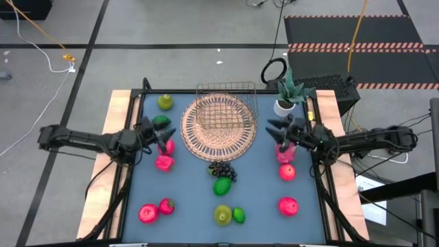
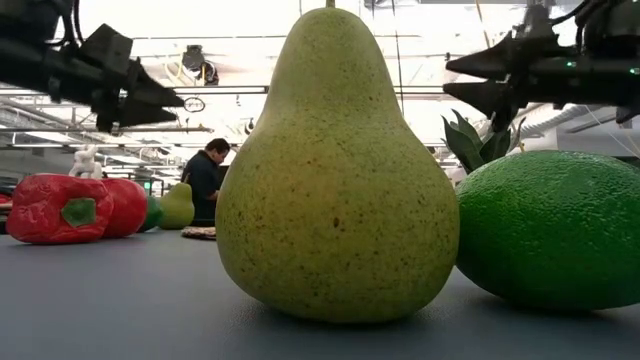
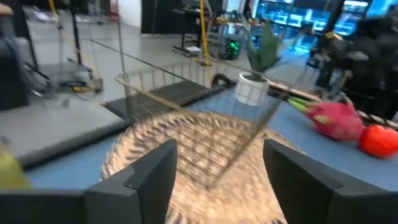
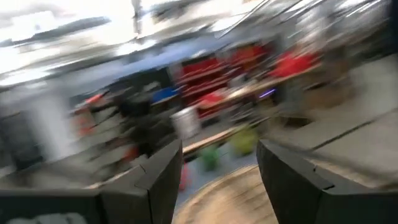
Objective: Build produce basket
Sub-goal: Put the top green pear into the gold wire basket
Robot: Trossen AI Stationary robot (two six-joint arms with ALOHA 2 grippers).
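Note:
The round tan wicker basket [image 1: 218, 125] with its wire frame stands at the table's far middle. My left gripper [image 1: 163, 134] hovers open at its left side, facing the basket [image 3: 205, 155], with nothing between its fingers. My right gripper [image 1: 274, 129] hovers open at the basket's right side, above a pink dragon fruit [image 1: 284, 151]; its wrist view is blurred. Produce lies scattered on the blue table: a dark grape bunch [image 1: 223, 170], a green fruit [image 1: 221, 185], a pear [image 2: 335, 170], a lime [image 2: 550, 230], red peppers [image 2: 70, 208], pink fruits [image 1: 164, 162] and red apples [image 1: 287, 172].
A small white pot with a green plant [image 1: 285, 103] stands at the far right corner, close behind my right gripper. A green pear [image 1: 165, 102] lies far left. A raised black edge [image 1: 130, 123] frames the table. A person stands in the room behind.

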